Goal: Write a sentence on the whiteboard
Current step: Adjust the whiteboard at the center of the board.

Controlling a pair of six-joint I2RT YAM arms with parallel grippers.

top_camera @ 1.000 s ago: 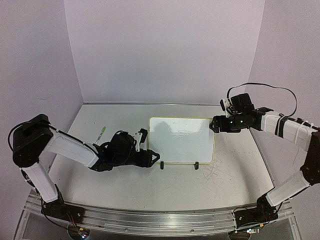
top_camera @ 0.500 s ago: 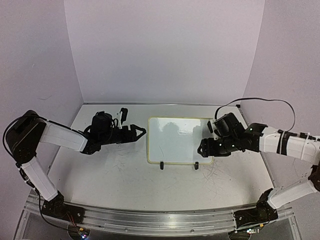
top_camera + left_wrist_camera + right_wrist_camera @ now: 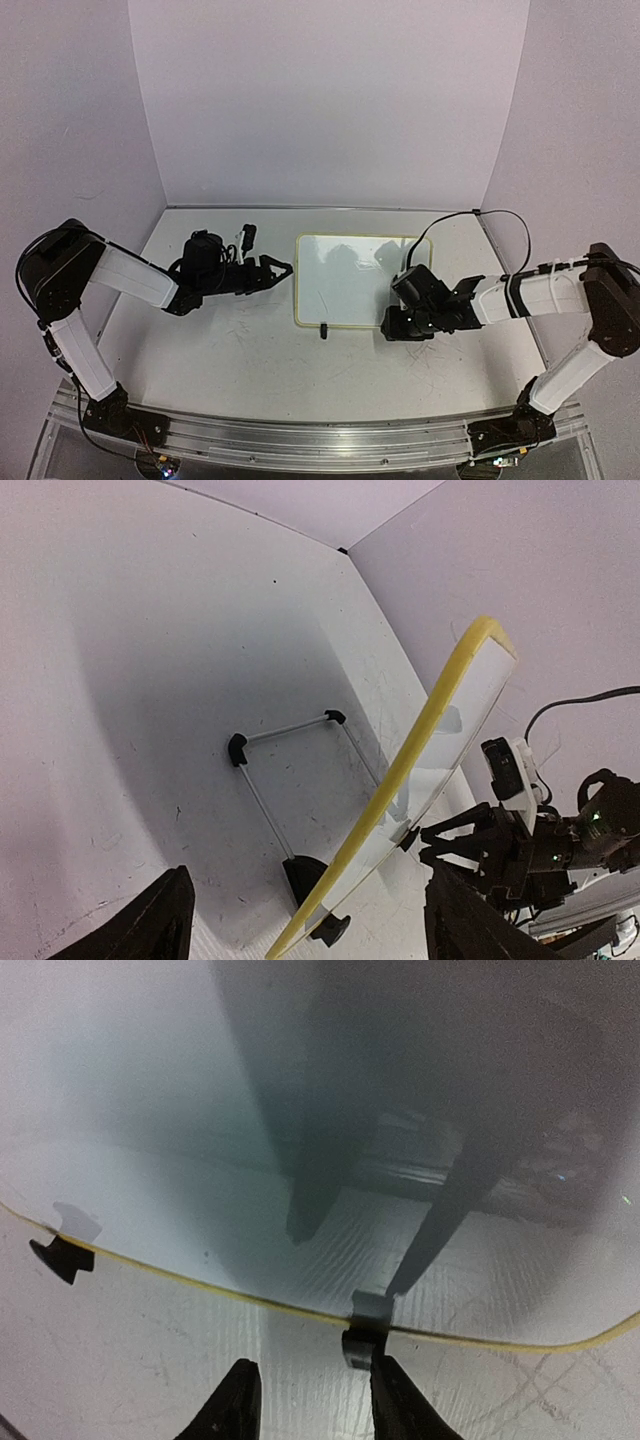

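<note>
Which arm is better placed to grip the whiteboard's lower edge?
Right. The right gripper, jaws open, sits at the lower rim of the whiteboard; the left gripper is off its left side.

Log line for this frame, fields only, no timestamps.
whiteboard propped on stand, no writing visible | left gripper jaws open, empty, beside board's left edge | right gripper jaws open, empty, at lower-right clip

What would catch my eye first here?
The small yellow-rimmed whiteboard stands on a wire stand in the middle of the table, with no writing visible. The left gripper is open beside its left edge, and the right gripper is open at its lower right foot.
</note>
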